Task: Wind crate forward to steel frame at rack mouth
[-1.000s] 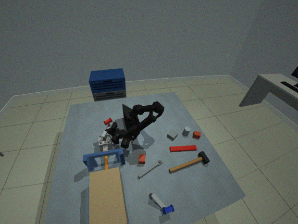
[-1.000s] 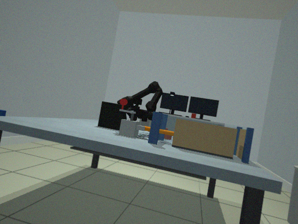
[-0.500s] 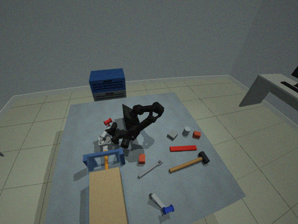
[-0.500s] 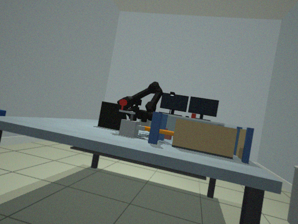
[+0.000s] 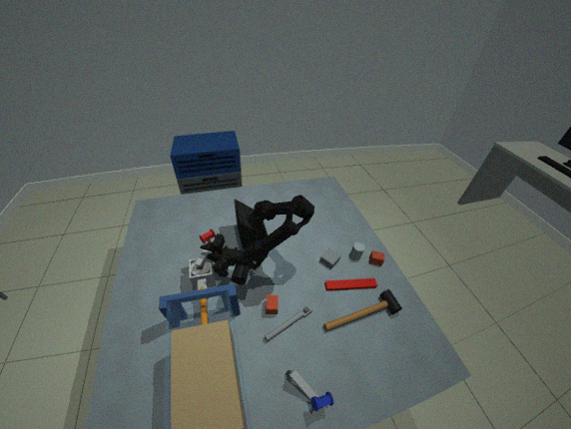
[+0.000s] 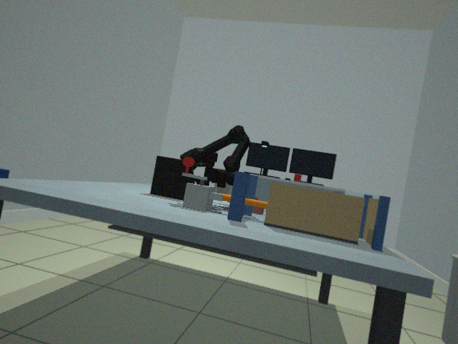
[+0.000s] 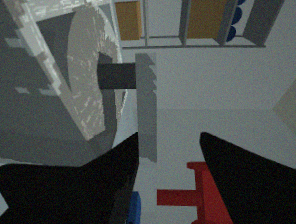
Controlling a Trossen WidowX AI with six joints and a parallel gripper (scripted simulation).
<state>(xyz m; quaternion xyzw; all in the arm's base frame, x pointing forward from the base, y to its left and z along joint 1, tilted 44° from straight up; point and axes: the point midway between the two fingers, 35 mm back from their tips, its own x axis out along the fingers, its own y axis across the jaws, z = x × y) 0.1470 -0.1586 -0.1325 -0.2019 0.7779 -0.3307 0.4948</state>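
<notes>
One crate (image 5: 205,374) (image 6: 312,210) is filling the lower left of the top view, tan and boxy, its strap (image 5: 204,305) (image 6: 256,202) running through the frame (image 5: 197,295) (image 6: 239,196) for pulling. Outside, right of centre, it's sitting flat, short of the frame. On the wrist, the pincer (image 5: 206,250) (image 6: 208,178) (image 7: 170,137) is standing half open, gripping nothing, probably releasing the handle (image 5: 201,262) (image 6: 194,176) (image 7: 146,105) for a fresh hold.

Red knob (image 6: 188,162) above grey winch (image 6: 198,197); orange strap (image 6: 256,202) runs past blue post (image 6: 239,197) to tan crate panel (image 6: 314,210).
</notes>
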